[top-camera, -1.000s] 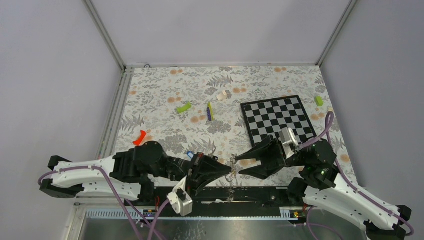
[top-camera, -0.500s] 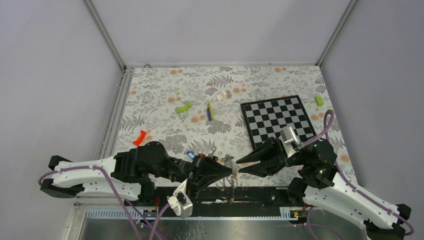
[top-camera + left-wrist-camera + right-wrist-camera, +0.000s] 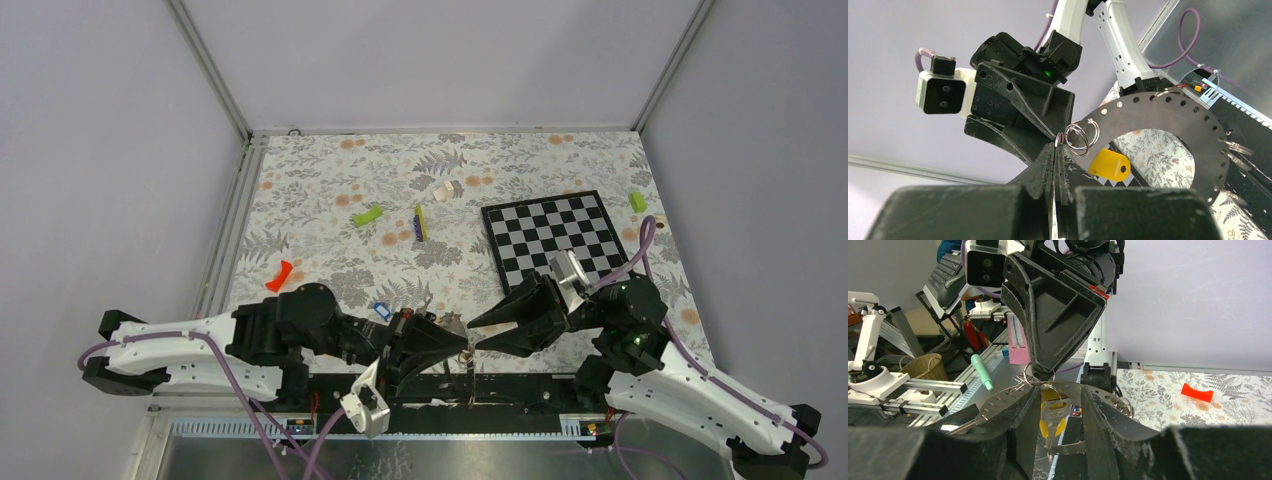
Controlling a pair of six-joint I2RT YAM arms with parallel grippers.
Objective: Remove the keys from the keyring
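Note:
The keyring (image 3: 1158, 112) is a flat grey metal hoop with holes round its edge, held up above the table's near edge. My left gripper (image 3: 1056, 147) is shut on a small split ring on its rim. A silver key (image 3: 1055, 412) with a yellow tag (image 3: 1108, 165) hangs from the hoop. My right gripper (image 3: 1058, 407) is open, with one finger on each side of that key and not touching it. In the top view the left gripper (image 3: 458, 345) and right gripper (image 3: 474, 335) meet tip to tip. A blue-tagged key (image 3: 380, 309) lies on the cloth.
A chessboard (image 3: 555, 235) lies at the right, just behind my right arm. Two lime-green blocks (image 3: 367, 215) (image 3: 637, 201), a thin stick (image 3: 420, 222) and a pale piece (image 3: 446, 189) lie farther back. A red piece (image 3: 279, 275) sits at the left. A black rail (image 3: 520, 385) runs under the grippers.
My right gripper has shifted slightly left and away from the near edge, toward the left gripper, and its jaws narrowed, then widened a little. The left gripper stays shut on the small split ring.

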